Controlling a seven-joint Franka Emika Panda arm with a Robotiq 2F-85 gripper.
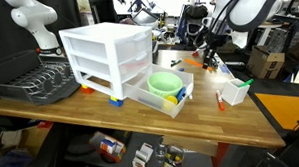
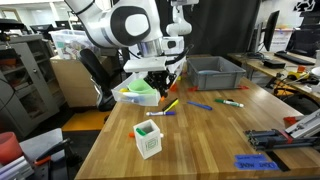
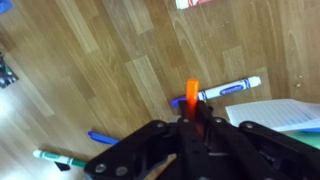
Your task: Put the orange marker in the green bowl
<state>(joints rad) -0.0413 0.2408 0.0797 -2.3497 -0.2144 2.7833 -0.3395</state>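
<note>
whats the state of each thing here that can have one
orange marker, held in the fingers
gripper, shut on orange marker
green bowl, upright in the open drawer
bottom drawer, pulled open
upper drawers, shut
white cup, upright

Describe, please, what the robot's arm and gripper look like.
The arm is glossy white, built of rounded segments with black bands at the joints. The gripper is black with angular, linked fingers. Black cables can be made out near the wrist.
</note>
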